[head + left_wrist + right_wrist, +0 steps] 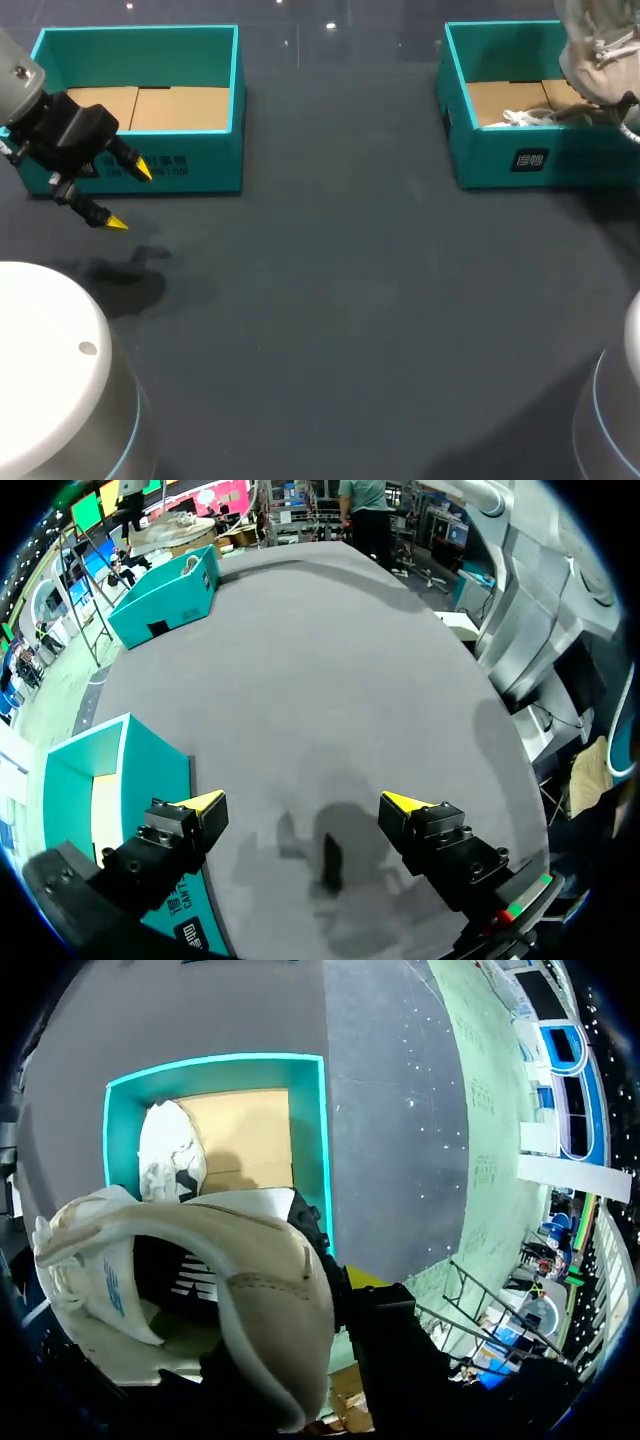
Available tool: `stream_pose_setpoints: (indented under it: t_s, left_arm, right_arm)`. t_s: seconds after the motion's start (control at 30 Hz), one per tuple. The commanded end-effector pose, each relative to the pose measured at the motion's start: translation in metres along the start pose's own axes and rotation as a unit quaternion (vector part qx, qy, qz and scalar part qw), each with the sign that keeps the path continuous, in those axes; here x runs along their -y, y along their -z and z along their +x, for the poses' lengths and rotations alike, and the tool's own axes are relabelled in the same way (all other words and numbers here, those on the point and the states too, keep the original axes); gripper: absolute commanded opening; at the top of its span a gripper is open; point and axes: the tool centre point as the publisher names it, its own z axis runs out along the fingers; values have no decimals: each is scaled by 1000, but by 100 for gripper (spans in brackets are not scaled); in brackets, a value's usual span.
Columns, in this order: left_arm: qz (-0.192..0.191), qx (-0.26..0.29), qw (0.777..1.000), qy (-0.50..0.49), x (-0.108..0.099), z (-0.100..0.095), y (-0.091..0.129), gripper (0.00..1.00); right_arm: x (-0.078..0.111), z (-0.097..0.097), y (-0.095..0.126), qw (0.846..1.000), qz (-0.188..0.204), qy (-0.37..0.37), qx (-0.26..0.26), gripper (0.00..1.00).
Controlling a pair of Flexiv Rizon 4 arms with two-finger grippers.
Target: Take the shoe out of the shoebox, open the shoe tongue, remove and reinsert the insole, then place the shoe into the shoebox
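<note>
Closest to the right wrist camera is the shoe (pixel 200 1290), white and hollow side up. The right gripper (pixel 338 1260) pinches its side wall. I see only one yellow tip, but the shoe hangs in the air, so I think the grip is tight. Seen from above, the shoe (pixel 595 55) is at 1 o'clock on the table, over the shoebox (pixel 480 160). A second shoe (pixel 525 117) lies down in that box. I cannot tell for sure which way the held shoe's long side runs.

The left gripper (pixel 131 197) is at 10 o'clock, just in front of another box (pixel 210 170). Its fingers are spread wide with nothing between them. From there the shoe lies off toward 2 o'clock, well apart.

So the right arm is the near one, and I think it must bring the shoe to the middle before the left one can help with the tongue
</note>
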Motion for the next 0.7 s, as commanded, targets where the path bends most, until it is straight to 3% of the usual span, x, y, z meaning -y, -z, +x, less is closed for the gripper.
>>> stream_pose_setpoints:
  t_s: [0.03, 0.27, 0.33, 0.57, 0.67, 0.7]
  left_arm:
    - [-1, 0, 1000, 0, 0, 0, 0, 100]
    - [-1, 0, 1000, 0, 0, 0, 0, 100]
    - [-1, 0, 1000, 0, 0, 0, 0, 100]
    - [-1, 0, 1000, 0, 0, 0, 0, 100]
    - [-1, 0, 1000, 0, 0, 0, 0, 100]
    - [-1, 0, 1000, 0, 0, 0, 0, 100]
  right_arm:
    - [19, 5, 2, 994, 16, -112, 4, 0]
    - [53, 29, 12, 961, 67, -270, 6, 0]
    - [63, 32, 13, 944, 84, -318, -3, 0]
    - [73, 33, 11, 912, 109, -396, -12, 0]
    - [83, 32, 8, 876, 131, -461, -51, 0]
    - [83, 32, 8, 876, 131, -461, -51, 0]
